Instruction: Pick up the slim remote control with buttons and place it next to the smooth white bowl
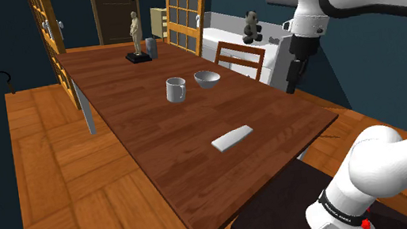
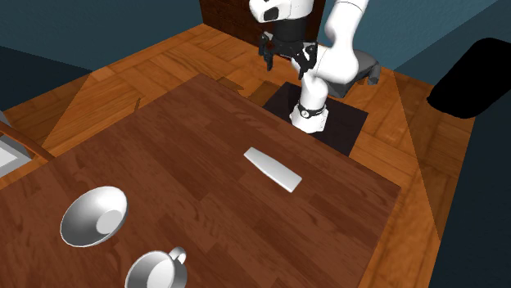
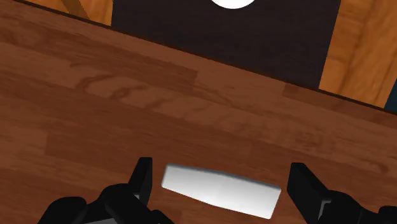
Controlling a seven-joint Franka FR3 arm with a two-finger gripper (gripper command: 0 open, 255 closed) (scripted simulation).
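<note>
My fingers [image 3: 142,180] stand wide apart and clasp nothing. In the wrist view the slim remote [image 3: 221,191] lies in the gap between them, touching neither, with its long side running from one finger toward the other. In the shoulder view the fingers [image 1: 293,76] hang above the worktop's [image 1: 156,131] edge on the view's right, clear of the surface. In the second exterior view I see them [image 2: 287,54] spread open, high over the stand [image 2: 342,124].

The remote [image 1: 233,138] is a flat, pale grey-white slab lying on the brown wooden worktop at the end nearest the stand. In the second exterior view it [image 2: 273,169] sits slanted on the bare wood [image 2: 188,139], with nothing touching it.

The white bowl [image 1: 206,78] stands upright farther along the worktop, well apart from the remote. A grey mug [image 1: 176,89] is just beside it, on the shoulder view's left. In the second exterior view the bowl [image 2: 92,216] and mug [image 2: 157,270] sit near the lower left corner.

At the worktop's far end stands a small statue [image 1: 135,34] on a dark base, and a wooden chair [image 1: 239,56] is pulled up on the shoulder view's right side.
</note>
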